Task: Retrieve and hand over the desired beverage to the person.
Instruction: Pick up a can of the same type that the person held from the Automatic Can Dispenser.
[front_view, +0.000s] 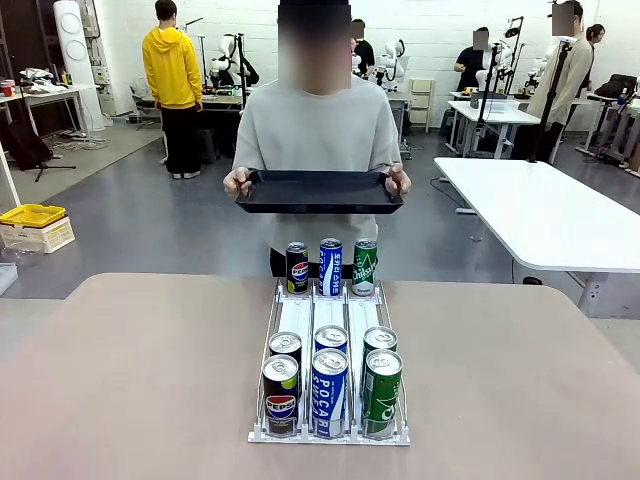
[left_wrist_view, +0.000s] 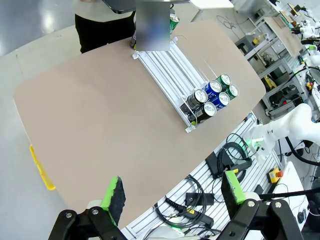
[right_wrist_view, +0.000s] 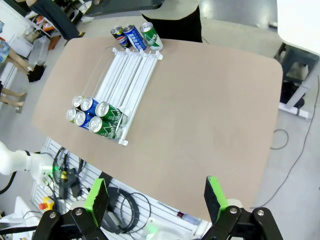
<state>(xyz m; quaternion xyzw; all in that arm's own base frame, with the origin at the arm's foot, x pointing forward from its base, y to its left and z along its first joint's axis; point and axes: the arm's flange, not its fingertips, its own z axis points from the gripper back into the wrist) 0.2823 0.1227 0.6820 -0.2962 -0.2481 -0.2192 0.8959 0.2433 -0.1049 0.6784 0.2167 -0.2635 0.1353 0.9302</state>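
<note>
A clear three-lane can rack (front_view: 330, 325) sits mid-table, holding several cans: dark Pepsi cans (front_view: 281, 392), blue Pocari cans (front_view: 329, 390) and green cans (front_view: 381, 390) at the near end, and one of each (front_view: 330, 266) at the far end. The person (front_view: 318, 125) in a light grey sweatshirt stands at the far edge holding a black tray (front_view: 318, 191) with both hands. My left gripper (left_wrist_view: 175, 192) hangs open high above the table, the rack (left_wrist_view: 172, 75) far ahead of it. My right gripper (right_wrist_view: 156, 197) is open too, high over the near edge, the rack (right_wrist_view: 127, 75) ahead to its left.
The tan table (front_view: 140, 380) has free room on both sides of the rack. A white table (front_view: 545, 215) stands at the right behind. Cables and a mounting rail (right_wrist_view: 120, 210) lie below the near edge. Other people stand in the background.
</note>
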